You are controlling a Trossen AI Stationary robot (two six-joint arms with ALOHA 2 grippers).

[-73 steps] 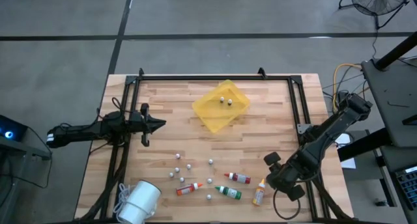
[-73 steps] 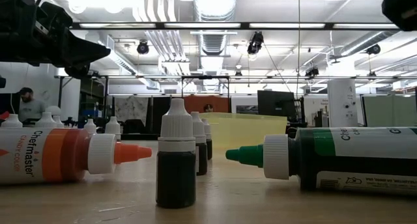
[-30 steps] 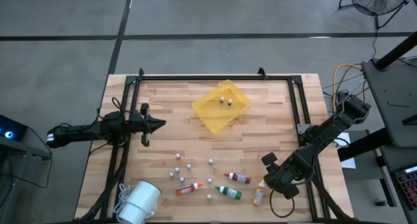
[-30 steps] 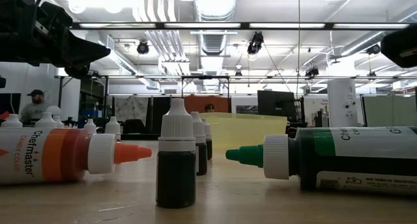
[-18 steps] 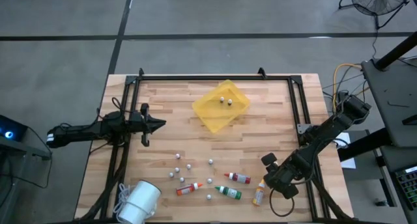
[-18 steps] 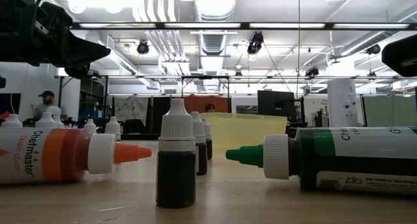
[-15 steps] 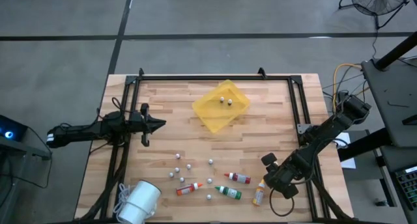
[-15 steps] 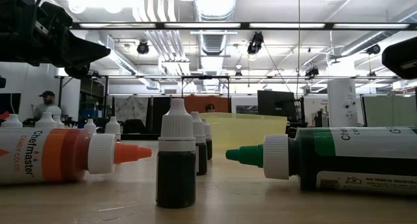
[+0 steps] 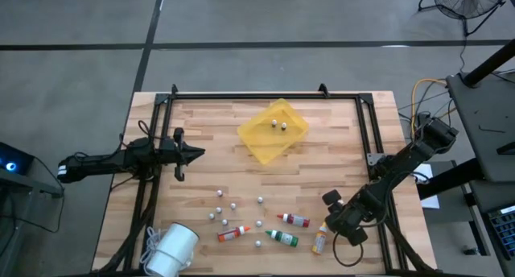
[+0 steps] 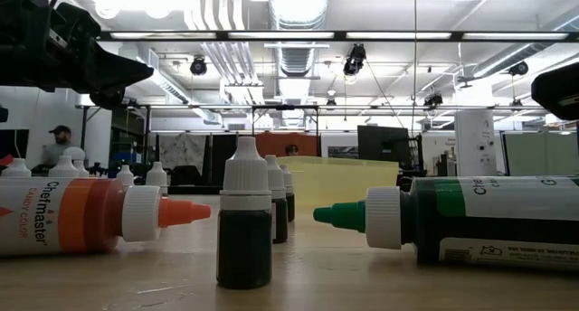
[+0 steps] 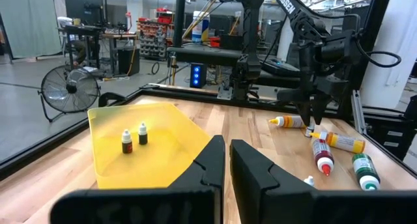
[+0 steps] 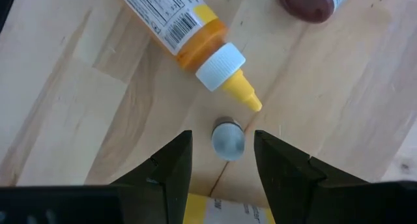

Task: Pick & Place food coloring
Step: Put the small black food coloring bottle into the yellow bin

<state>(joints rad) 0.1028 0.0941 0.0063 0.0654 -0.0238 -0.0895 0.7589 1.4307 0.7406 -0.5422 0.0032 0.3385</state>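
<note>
The left gripper [image 9: 193,154] waited well to the left of the yellow tray [image 9: 261,144], its jaws closed on nothing. Inside the tray stood two small white-capped bottles [image 11: 143,134]. More of that kind stood upright on the wood on the near side of the tray, and among them the larger food coloring lay on its side: the orange-capped bottle [image 9: 233,233], the green-capped bottle [image 9: 282,238] and the red-capped bottle [image 9: 294,220]. Farthest right of the tray and well apart from it, the right gripper [image 12: 221,138] hung nose-down with its jaws open and nothing held, one finger on either side of a small upright bottle [image 12: 228,139] seen cap-on. The step in hand looked like the descent to grasp that bottle. The pointed tip of the yellow-capped bottle [image 12: 195,35] lay just beside the small bottle's cap, so the drop probably needed to be straight and centred. The fingers should come down clear of that tip and close on the body below the cap. An off-centre squeeze could tip so light a bottle over or nudge the lying one.
</note>
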